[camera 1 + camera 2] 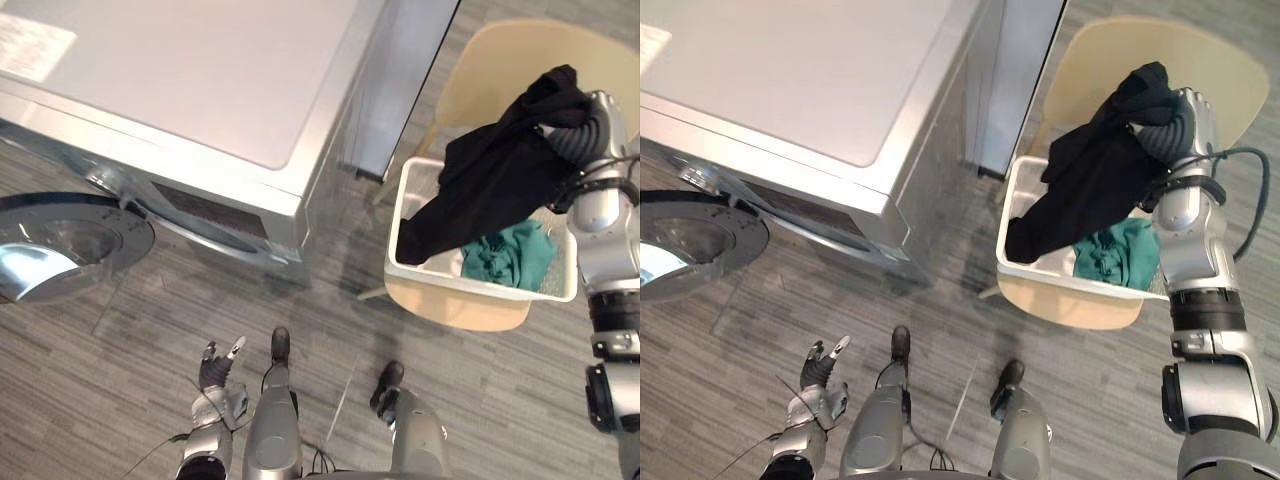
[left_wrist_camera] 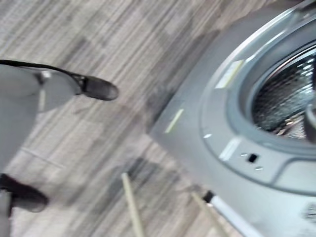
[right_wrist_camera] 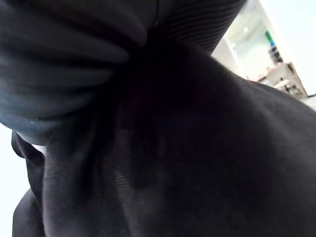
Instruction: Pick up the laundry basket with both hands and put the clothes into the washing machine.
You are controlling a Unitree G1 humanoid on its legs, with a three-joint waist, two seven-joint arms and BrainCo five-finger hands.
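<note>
A white laundry basket (image 1: 470, 283) rests on a beige chair (image 1: 520, 60) to the right of the silver washing machine (image 1: 200, 100). My right hand (image 1: 585, 130) is raised over the basket, shut on a black garment (image 1: 490, 180) that bunches at the hand and hangs down with its lower end inside the basket. A teal garment (image 1: 510, 255) lies in the basket. The machine's round door (image 1: 60, 245) stands open at the left, and the left wrist view shows the drum (image 2: 286, 98). My left hand (image 1: 215, 370) hangs low near the floor, open and holding nothing.
A grey panel (image 1: 400, 80) stands between the machine and the chair. Grey striped flooring (image 1: 160, 320) stretches between me and the machine's front. The chair's thin legs (image 2: 131, 202) show in the left wrist view beside the machine's base.
</note>
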